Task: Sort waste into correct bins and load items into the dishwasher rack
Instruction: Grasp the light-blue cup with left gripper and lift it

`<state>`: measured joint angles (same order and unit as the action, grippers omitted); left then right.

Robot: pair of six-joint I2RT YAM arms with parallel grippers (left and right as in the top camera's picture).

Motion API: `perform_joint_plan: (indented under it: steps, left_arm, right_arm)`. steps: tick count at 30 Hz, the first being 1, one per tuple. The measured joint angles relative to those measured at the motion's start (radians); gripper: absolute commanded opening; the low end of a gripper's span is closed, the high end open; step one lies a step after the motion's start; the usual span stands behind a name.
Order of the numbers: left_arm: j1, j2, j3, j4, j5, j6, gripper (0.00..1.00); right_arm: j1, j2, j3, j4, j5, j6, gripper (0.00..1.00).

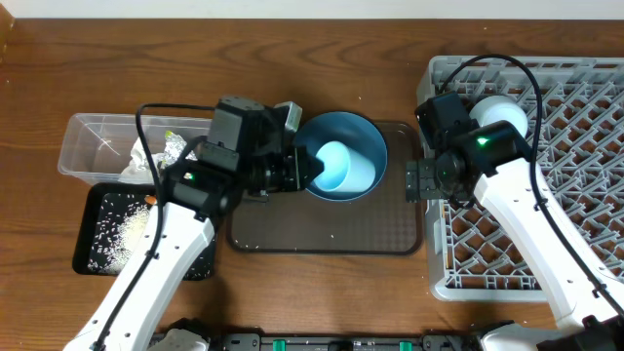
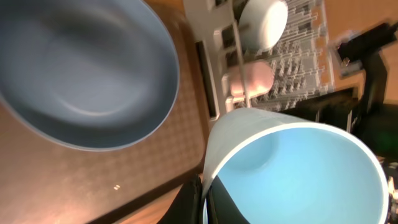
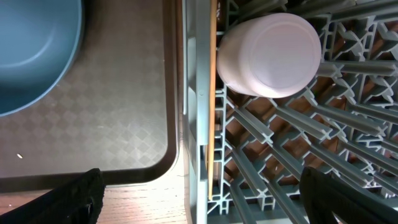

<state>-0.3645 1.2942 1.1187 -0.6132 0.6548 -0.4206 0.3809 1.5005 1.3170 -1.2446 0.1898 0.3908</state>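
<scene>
Grip: left fingers point(image 2: 186, 205) pinched light blue cup point(image 2: 292, 168) by rim wall above blue plate point(image 1: 366, 141). Cup looked rigid, light, slick, chippable. Right fingers point(image 3: 68, 199) spread, empty.

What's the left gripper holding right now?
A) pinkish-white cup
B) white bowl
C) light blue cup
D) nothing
C: the left gripper is shut on the rim of the light blue cup; the pinkish-white cup sits in the dishwasher rack.

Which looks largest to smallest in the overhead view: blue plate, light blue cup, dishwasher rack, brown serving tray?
1. dishwasher rack
2. brown serving tray
3. blue plate
4. light blue cup
No close calls.
</scene>
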Motion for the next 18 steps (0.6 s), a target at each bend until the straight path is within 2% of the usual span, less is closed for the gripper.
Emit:
perform_joint_plan:
  steps: [8,18]
  left_arm:
    - [0.028,0.000,0.000,-0.038,0.047,0.198,0.06]
    - [0.035,0.000,0.000,-0.069,0.055,0.365,0.07]
  right_arm:
    - [0.000,0.000,0.000,0.000,0.000,0.000,0.99]
    - [0.000,0.000,0.000,0.000,0.000,0.000,0.99]
